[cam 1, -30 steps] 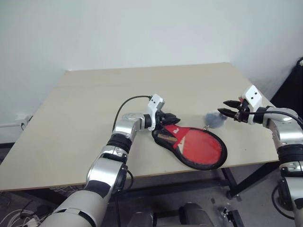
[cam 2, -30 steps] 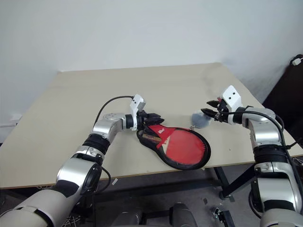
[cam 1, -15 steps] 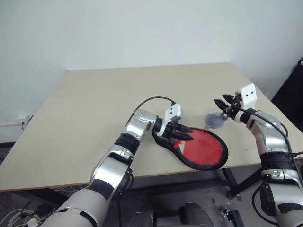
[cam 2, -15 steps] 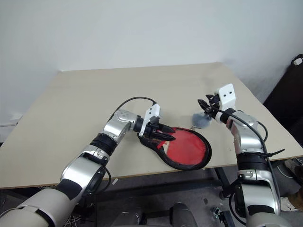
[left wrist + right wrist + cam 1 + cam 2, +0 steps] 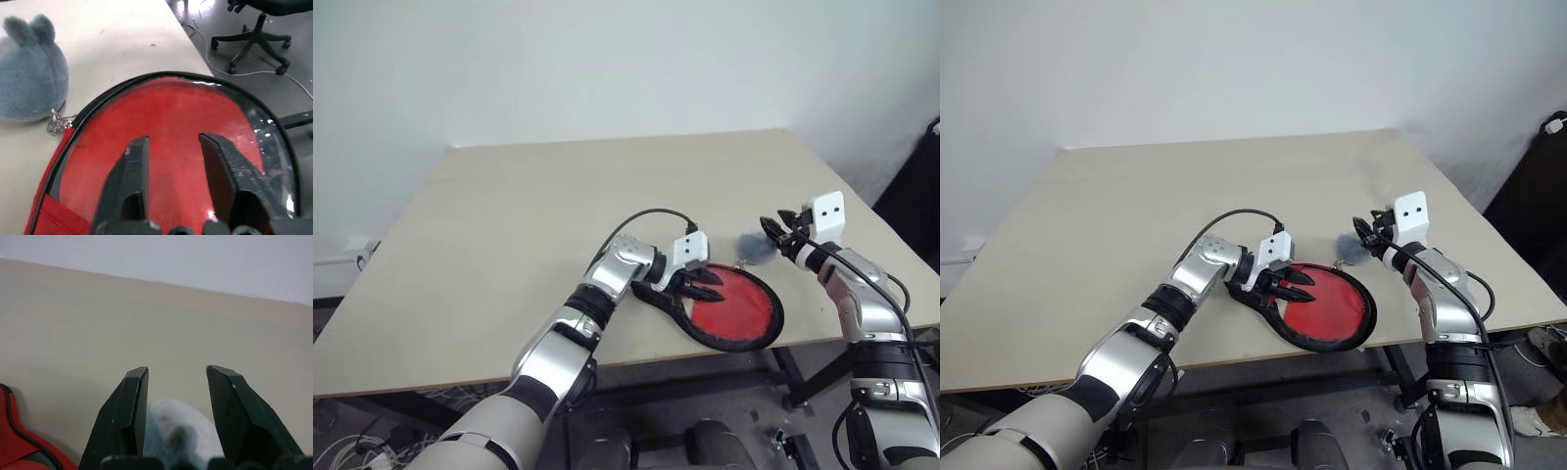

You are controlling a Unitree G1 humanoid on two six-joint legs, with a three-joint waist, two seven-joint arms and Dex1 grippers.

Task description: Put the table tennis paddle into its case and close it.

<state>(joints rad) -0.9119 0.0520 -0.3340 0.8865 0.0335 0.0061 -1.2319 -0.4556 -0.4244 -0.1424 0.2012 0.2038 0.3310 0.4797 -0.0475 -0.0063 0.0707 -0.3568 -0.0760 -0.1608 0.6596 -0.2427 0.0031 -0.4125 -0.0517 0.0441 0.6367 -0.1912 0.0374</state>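
Hovering, fingers apart, left gripper (image 5: pixel 173 161) sits over the case (image 5: pixel 749 338); long axis toward table's (image 5: pixel 509 225) right-front corner; right gripper (image 5: pixel 176 401) open just above and beside plush (image 5: pixel 29 78).

Place: an office or lab room.
Desk (image 5: pixel 558 196): plain light wood top on a dark metal frame, standing against the wall.
Wall (image 5: pixel 607 59): bare and white, at 12 o'clock behind the desk.
Chair (image 5: pixel 259 29): black swivel chair on a five-star castor base, seen in the left wrist view.
Floor (image 5: pixel 234 88): grey, with a thin cable (image 5: pixel 215 63) trailing across it near the chair.
Cables (image 5: pixel 352 446): loose leads at 8 o'clock under the desk.
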